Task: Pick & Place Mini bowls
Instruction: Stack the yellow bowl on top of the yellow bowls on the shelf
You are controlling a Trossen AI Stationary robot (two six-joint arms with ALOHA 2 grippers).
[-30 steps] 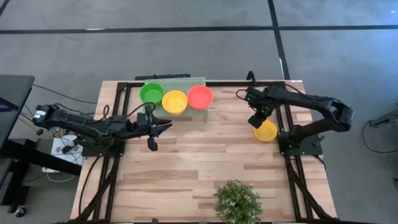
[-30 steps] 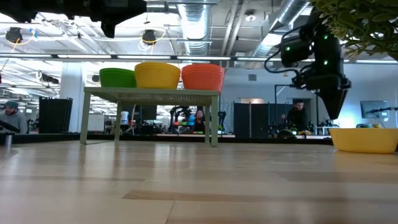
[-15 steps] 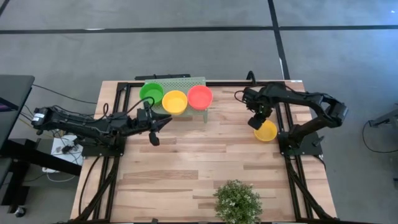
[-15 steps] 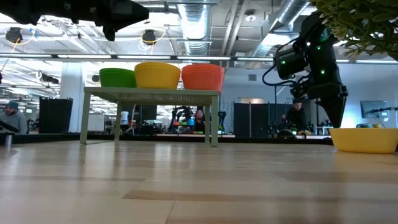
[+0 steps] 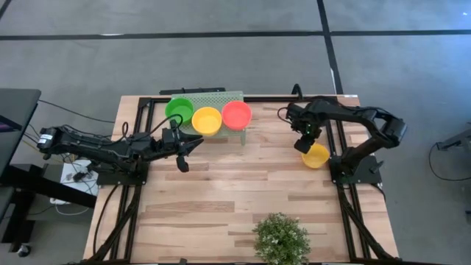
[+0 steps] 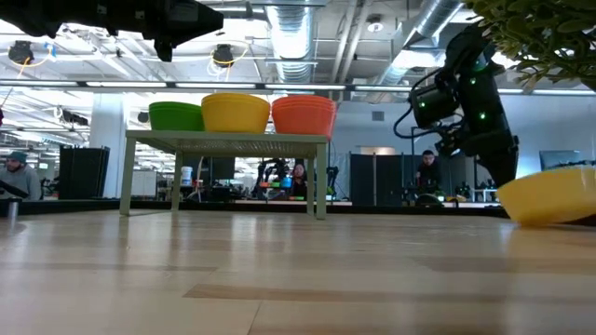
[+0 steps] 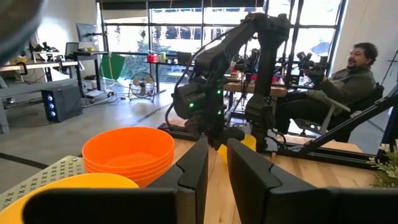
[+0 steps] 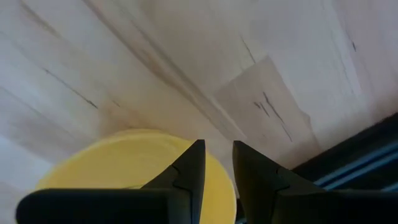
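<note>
1. Right tool [image 5: 302, 144] pressing on the rim of a yellow mini bowl [image 5: 316, 155], tilted on the counter [image 5: 221, 199] near its right edge.
2. Left tool [image 5: 193, 146] hovering beside the pale green stand [image 5: 221, 96], fingers narrowly apart, gripping nothing.
3. Green [image 5: 179, 110], yellow [image 5: 207, 120] and red-orange [image 5: 236, 115] bowl stacks atop the stand.

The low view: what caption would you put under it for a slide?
Right gripper tips a yellow bowl on the table, while green, yellow and orange bowl stacks wait on a stand.
</note>
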